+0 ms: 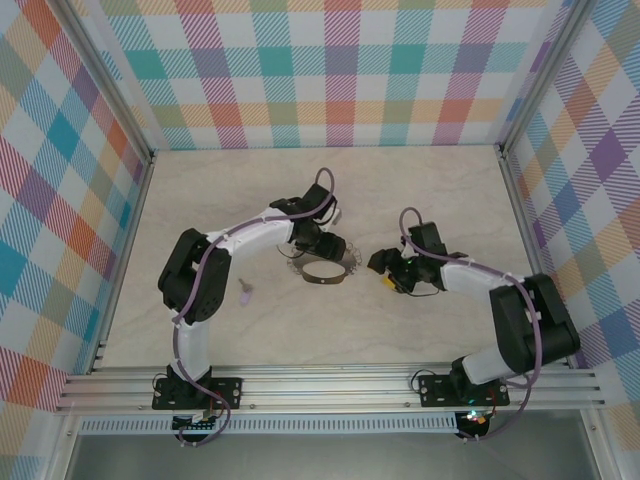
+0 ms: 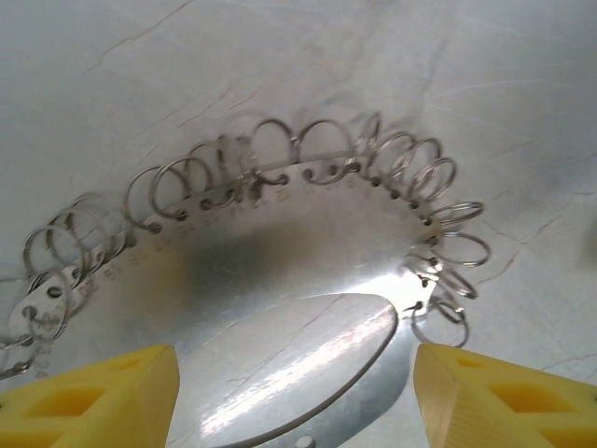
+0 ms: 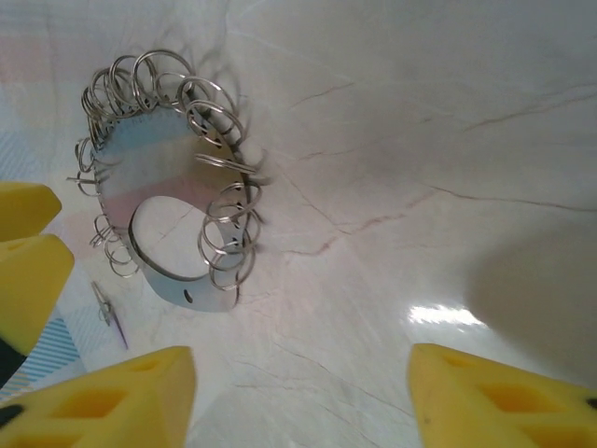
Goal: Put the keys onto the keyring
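The left gripper (image 1: pixel 322 250) is hovering over the keyring (image 1: pixel 325 272), a metal band edged with wire loops. Its jaws are standing apart, with the band lying between them. The right gripper (image 1: pixel 385 268) is sitting just right of the keyring, jaws apart and gripping nothing. The key (image 1: pixel 245 290) is lying on the table (image 1: pixel 400 190), well left of both.

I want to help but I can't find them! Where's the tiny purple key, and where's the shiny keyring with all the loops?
purple key (image 1: pixel 245 290): top view, on its lilac head.
keyring (image 3: pixel 201 297): right wrist view, on the flat metal band's lower edge.
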